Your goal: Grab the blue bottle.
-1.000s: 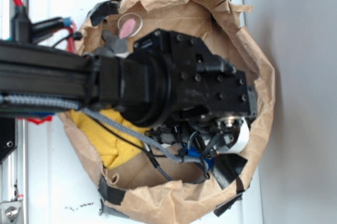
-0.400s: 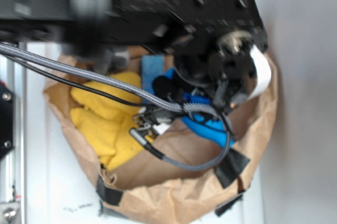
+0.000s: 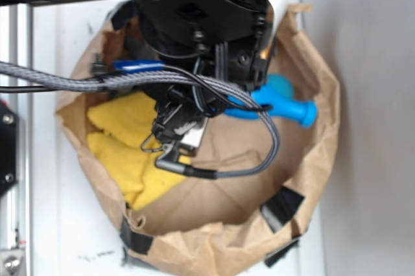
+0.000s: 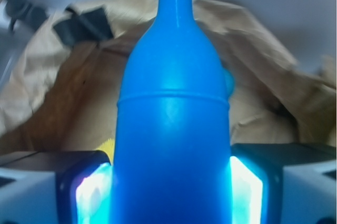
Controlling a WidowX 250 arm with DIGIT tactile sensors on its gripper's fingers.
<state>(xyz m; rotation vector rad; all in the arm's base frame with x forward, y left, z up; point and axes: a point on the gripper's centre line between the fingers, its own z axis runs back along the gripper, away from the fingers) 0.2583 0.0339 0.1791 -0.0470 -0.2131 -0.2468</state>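
- The gripper is clamped on the blue bottle; in the wrist view its two finger pads press against the bottle's body from either side, and their inner faces glow blue with reflected colour.
- The bottle fills the middle of the wrist view, its body between the fingers and its narrow neck pointing away from the camera.
- In the exterior view the bottle sticks out sideways from beneath the black gripper assembly, its neck and capped end reaching toward the right wall of the paper bag.
- It is over the open bag's upper right part; whether it touches the paper cannot be told.
- A braided grey cable loops from the arm across the bag's opening and curls below the gripper.
- A yellow cloth lies crumpled in the left part of the bag.
- Pieces of black tape sit on the bag's folded rim at the lower edge.
- The bag rests on a white surface.
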